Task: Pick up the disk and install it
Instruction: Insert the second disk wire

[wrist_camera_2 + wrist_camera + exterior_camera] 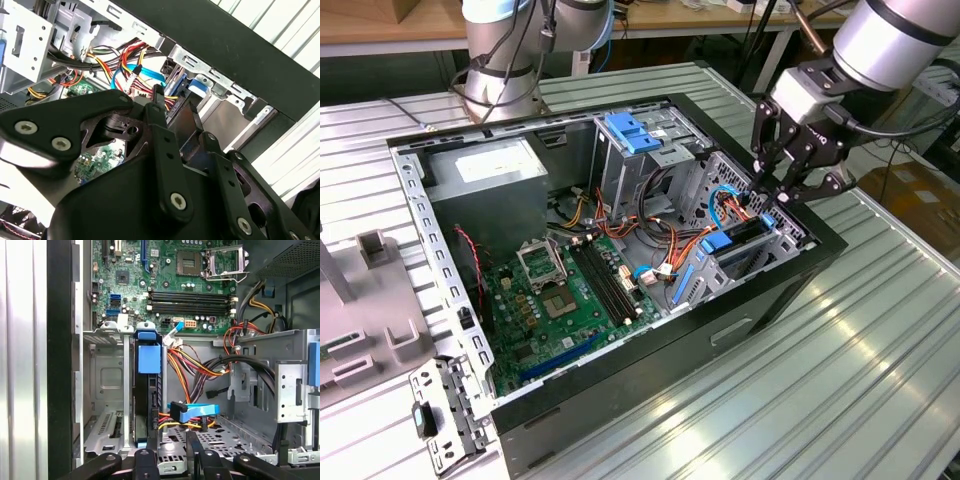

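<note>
Now | step: install, pickup done | disk (148,405) on edge in drive bay of open computer case (740,330) on table (880,350) | pincer (777,196) at its top end; grip state: cannot tell | need: seat fully, judged.

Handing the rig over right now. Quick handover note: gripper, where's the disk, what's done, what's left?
Gripper: hangs right above the drive cage at the case's front corner, on the exterior view's right; whether it grips anything cannot be told.
Disk: stands on edge in a slot of the drive cage, its blue rail facing the motherboard in the first wrist view.
Done: disk is off the table and into the slot.
Left: whether it is fully seated cannot be told. A loose blue cable plug lies beside the disk, not plugged in.
</note>
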`<state>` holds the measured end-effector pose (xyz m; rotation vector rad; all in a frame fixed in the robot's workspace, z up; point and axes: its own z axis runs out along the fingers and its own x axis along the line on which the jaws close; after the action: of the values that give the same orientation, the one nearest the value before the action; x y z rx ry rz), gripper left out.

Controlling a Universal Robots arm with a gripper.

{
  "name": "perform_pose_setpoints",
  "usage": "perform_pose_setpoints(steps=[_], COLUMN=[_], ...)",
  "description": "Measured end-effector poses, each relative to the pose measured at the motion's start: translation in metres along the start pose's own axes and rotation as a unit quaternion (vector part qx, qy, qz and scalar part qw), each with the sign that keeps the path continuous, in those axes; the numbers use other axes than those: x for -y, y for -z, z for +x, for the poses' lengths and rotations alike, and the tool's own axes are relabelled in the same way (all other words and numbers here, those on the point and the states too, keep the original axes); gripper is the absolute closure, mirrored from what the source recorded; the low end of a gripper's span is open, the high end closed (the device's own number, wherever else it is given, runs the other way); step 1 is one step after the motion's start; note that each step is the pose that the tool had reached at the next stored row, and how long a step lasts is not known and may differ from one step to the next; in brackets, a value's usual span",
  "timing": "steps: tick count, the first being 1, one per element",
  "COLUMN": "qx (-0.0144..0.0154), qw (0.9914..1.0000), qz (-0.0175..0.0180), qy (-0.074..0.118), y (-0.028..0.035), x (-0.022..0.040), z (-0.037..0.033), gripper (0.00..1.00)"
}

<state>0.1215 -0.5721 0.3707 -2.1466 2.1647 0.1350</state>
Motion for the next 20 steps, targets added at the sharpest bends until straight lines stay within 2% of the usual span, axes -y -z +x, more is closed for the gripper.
perform_pose_setpoints(steps=[1,2,7,10,13,15,20], qx=[0.0003,0.0009,0.0017,0.0017,0.0018,0.0019,0.0018], qw=[1.0,1.0,1.0,1.0,1.0,1.0,1.0], qz=[0.0,0.0,0.0,-0.0001,-0.0001,-0.0001,-0.0001], qy=[0.0,0.0,0.0,0.0,0.0,0.0,0.0], y=[0.0,-0.0001,-0.0001,-0.0001,-0.0015,-0.002,-0.0026], x=[-0.0012,-0.0068,-0.0162,-0.0167,-0.0168,-0.0169,-0.0183], z=[0.0,0.0,0.0002,-0.001,-0.0106,-0.0136,-0.0117], gripper=[0.64,0.64,0.64,0.64,0.64,0.64,0.64])
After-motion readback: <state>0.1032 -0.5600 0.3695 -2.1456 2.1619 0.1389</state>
